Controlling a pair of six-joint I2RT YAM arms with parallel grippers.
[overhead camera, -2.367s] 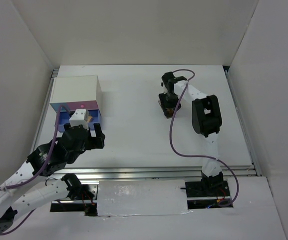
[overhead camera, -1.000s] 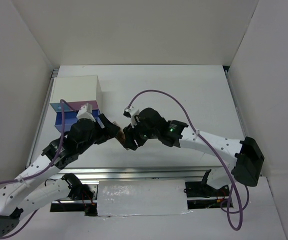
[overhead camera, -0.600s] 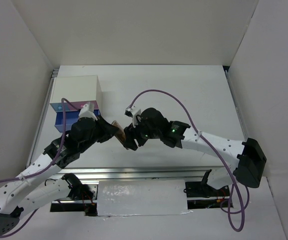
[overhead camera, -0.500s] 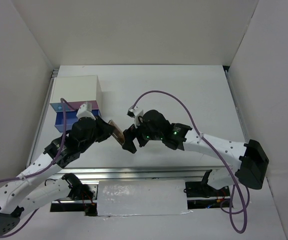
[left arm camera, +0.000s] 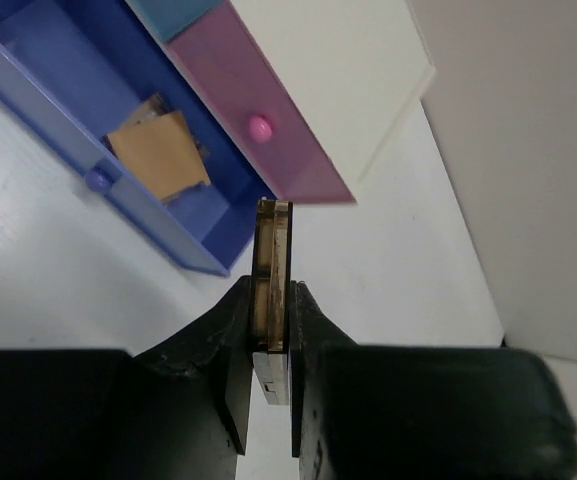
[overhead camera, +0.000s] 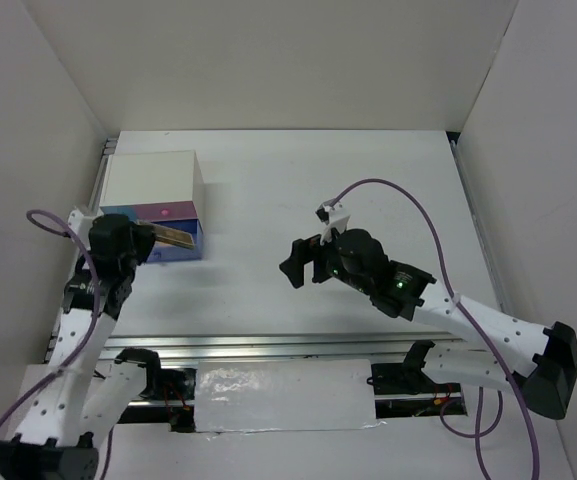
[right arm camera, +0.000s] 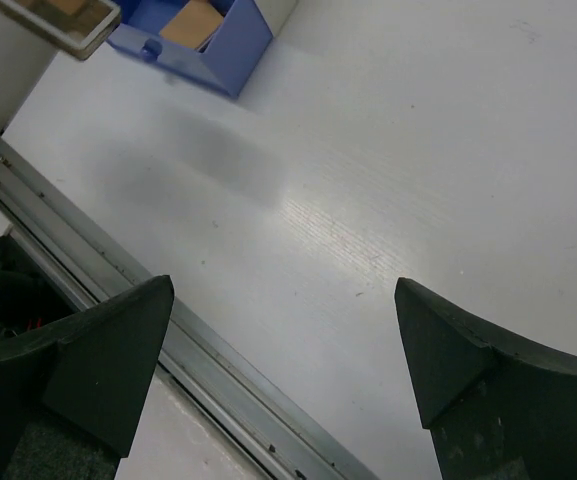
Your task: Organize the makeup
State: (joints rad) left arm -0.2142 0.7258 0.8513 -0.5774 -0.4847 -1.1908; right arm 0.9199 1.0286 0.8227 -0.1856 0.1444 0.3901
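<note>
Right now the left gripper (left arm camera: 271, 305) is clamped narrow on a brown palette (left arm camera: 271, 240), pinching its near end between both fingers so the flat case stands on edge in the left wrist view. From above, that palette (overhead camera: 175, 236) sticks out of the left gripper (overhead camera: 144, 239) just in front of the white box (overhead camera: 151, 178), over the box's open blue drawer (overhead camera: 190, 251). Whether it touches the drawer wall cannot be told. The right wrist camera catches a corner of it (right arm camera: 56, 20) in the air beside the drawer.

The blue drawer (left arm camera: 48, 70) is pulled out from the front of the white box (left arm camera: 338, 70). 1 tan palette (left arm camera: 158, 155) lies flat inside it, towards the end nearer the pink drawer. A darker edge shows under that palette, too small to identify. The pink drawer (left arm camera: 243, 110) sits shut in the box face directly above the blue one, its round knob facing out. The same tan palette (right arm camera: 194, 20) shows in the blue drawer (right arm camera: 223, 40) from the right wrist.

The right gripper (overhead camera: 298, 262) hangs well apart from the white box, off to its right in the overhead view, above bare table (overhead camera: 368, 190). Its 2 fingers (right arm camera: 103, 345) are spread wide with nothing between them, so the right gripper (right arm camera: 283, 290) is empty.
</note>
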